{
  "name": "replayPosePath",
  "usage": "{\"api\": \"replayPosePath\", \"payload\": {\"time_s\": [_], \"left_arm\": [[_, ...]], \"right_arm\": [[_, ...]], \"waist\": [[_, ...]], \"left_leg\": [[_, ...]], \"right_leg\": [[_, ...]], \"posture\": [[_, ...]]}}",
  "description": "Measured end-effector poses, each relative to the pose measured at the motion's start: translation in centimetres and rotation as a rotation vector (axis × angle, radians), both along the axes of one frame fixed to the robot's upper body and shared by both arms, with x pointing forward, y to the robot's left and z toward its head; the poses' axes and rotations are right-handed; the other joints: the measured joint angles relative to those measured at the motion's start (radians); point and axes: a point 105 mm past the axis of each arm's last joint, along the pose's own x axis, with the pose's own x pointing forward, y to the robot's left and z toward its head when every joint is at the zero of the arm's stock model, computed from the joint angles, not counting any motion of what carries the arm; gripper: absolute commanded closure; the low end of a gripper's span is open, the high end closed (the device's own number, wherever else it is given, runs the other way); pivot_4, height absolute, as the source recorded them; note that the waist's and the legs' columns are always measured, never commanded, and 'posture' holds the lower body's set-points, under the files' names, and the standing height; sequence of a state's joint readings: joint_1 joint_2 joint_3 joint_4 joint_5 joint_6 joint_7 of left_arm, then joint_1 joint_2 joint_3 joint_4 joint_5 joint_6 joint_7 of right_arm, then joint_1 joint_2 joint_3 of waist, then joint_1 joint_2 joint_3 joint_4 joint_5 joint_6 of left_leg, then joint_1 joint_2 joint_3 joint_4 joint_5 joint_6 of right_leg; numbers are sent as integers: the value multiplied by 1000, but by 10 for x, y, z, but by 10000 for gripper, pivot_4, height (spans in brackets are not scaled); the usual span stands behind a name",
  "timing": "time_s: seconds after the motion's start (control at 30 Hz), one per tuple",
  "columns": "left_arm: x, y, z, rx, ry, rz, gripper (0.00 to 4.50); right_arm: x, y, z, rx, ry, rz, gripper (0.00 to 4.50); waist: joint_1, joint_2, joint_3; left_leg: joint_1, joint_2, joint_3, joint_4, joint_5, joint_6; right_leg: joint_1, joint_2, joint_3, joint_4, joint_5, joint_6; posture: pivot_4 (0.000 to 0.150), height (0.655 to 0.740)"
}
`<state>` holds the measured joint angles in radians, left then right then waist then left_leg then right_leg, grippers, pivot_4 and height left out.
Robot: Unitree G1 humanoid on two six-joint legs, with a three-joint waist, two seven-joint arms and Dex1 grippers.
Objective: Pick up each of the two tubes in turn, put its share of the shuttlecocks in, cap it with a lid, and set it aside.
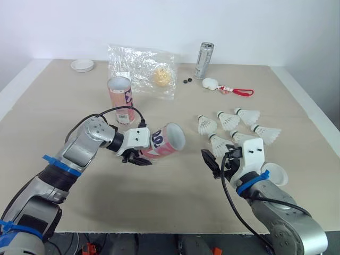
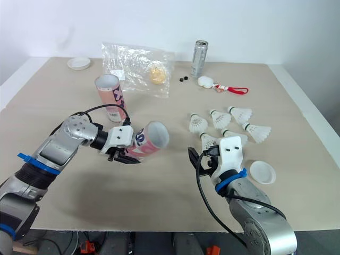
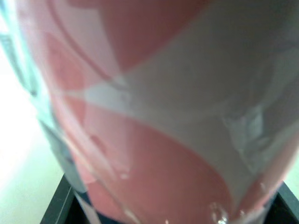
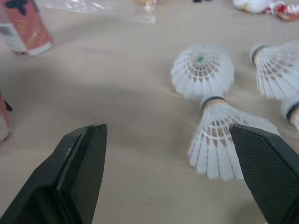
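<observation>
Left eye view: risks first. Held tube (image 1: 169,140) lies nearly on its side above the table (image 1: 175,202), mouth facing right. Anything I feed in crooked could catch the rim or slide back out. Shuttlecocks (image 1: 234,127) sit clustered on the right, some just beside each other. Reaching for the nearest shuttlecock (image 4: 217,140) could knock its neighbours, and a pinch on the feather skirt could crush it.

My left claw (image 1: 139,155) is clamped round the held tube toward its base end, fingers against its wall. My right claw (image 4: 168,140) is spread wide, empty, touching nothing, hovering near that shuttlecock. Second tube (image 1: 120,99) stands upright, far left, uncapped.
</observation>
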<state>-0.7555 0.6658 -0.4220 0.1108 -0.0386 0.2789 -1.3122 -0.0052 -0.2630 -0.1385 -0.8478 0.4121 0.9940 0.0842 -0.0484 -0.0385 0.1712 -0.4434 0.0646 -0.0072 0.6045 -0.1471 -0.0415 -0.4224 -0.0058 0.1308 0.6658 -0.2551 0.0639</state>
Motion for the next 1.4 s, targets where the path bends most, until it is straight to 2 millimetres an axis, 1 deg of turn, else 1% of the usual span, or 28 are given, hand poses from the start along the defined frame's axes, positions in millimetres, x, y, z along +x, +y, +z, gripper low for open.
{"api": "replayPosePath", "payload": {"time_s": [0.17,0.27,0.43,0.6,0.63,0.67,0.7,0.73,0.77,0.8,0.87,0.9,0.93,1.07,1.2,1.3,1.37,1.4], "left_arm": [[5,-9,1,8,-23,-12,20757],[5,-16,0,-6,-27,-22,20757],[4,-18,0,-5,-36,-24,20757],[2,-18,0,-3,-45,-24,20757],[2,-18,0,-4,-44,-21,20845],[2,-18,0,-4,-42,-17,20845],[2,-18,0,-5,-41,-14,20845],[2,-18,0,-7,-37,-10,20845],[2,-18,0,-10,-34,-6,20845],[3,-18,0,-13,-31,0,20845],[3,-18,0,-14,-29,5,20845],[3,-18,0,-14,-29,5,20845],[3,-18,0,-14,-31,6,20845],[4,-18,-1,-14,-34,7,20845],[7,-18,-1,-20,-33,8,20845],[10,-18,-1,-24,-35,7,20845],[11,-18,-1,-24,-35,12,20845],[13,-18,0,-25,-34,15,20845]], "right_arm": [[12,-7,-14,29,37,-37,0],[18,-9,-16,34,37,-48,0],[29,-10,-25,65,53,-57,0],[39,-6,-28,71,47,-37,0],[40,-6,-29,70,49,-36,5108],[42,-6,-30,70,48,-37,6845],[45,-7,-31,69,45,-39,10860],[48,-8,-31,68,41,-44,16282],[50,-9,-32,67,38,-47,19512],[51,-10,-32,65,37,-47,26629],[52,-11,-35,63,38,-51,36681],[52,-12,-36,61,40,-52,41472],[52,-12,-37,59,40,-51,44326],[53,-11,-36,53,33,-45,44326],[50,-4,-34,26,28,-10,44326],[45,-3,-20,-35,-9,22,44326],[40,-2,-5,-104,-53,61,44326],[35,0,6,-161,-90,111,44326]], "waist": [[3,0,0],[2,0,0],[1,1,0],[1,1,0],[1,1,0],[1,1,0],[1,1,0],[1,1,0],[1,1,0],[1,1,0],[1,1,0],[1,1,0],[1,1,0],[1,1,0],[2,1,0],[2,1,0],[1,1,0],[1,2,0]], "left_leg": [[0,-1,-1,2,1,2],[0,-1,-1,3,1,2],[0,0,-1,2,1,2],[0,-1,-1,2,1,2],[0,-1,-1,2,1,2],[0,-1,-1,2,1,2],[0,-1,-1,2,1,2],[0,-1,-1,2,1,2],[0,-1,-1,2,1,2],[0,-1,-1,2,1,2],[0,-1,-1,2,1,2],[0,-1,-1,2,1,2],[0,-1,-1,2,1,2],[0,-1,-1,2,1,2],[0,-1,-1,3,1,2],[0,-1,-1,4,1,2],[0,-1,-1,4,2,2],[0,-1,-1,5,2,2]], "right_leg": [[2,0,0,0,1,1],[2,0,0,0,1,1],[2,0,0,0,1,1],[2,0,0,0,2,2],[2,0,0,0,2,2],[2,0,0,0,2,2],[2,0,0,0,2,2],[2,0,0,0,2,2],[2,0,0,0,2,2],[2,0,0,0,2,2],[3,0,0,0,3,4],[3,0,0,0,3,5],[3,0,0,0,3,5],[3,0,0,0,3,5],[3,0,0,0,3,4],[3,0,0,0,3,3],[3,0,0,0,3,3],[3,0,0,0,3,3]], "posture": [[1500,7400],[1500,7400],[1500,7400],[1500,7400],[1500,7400],[1500,7400],[1500,7400],[1500,7400],[1500,7400],[1500,7400],[1500,7400],[1500,7400],[1500,7400],[1500,7400],[1500,7400],[1500,7400],[1500,7400],[1500,7400]]}}
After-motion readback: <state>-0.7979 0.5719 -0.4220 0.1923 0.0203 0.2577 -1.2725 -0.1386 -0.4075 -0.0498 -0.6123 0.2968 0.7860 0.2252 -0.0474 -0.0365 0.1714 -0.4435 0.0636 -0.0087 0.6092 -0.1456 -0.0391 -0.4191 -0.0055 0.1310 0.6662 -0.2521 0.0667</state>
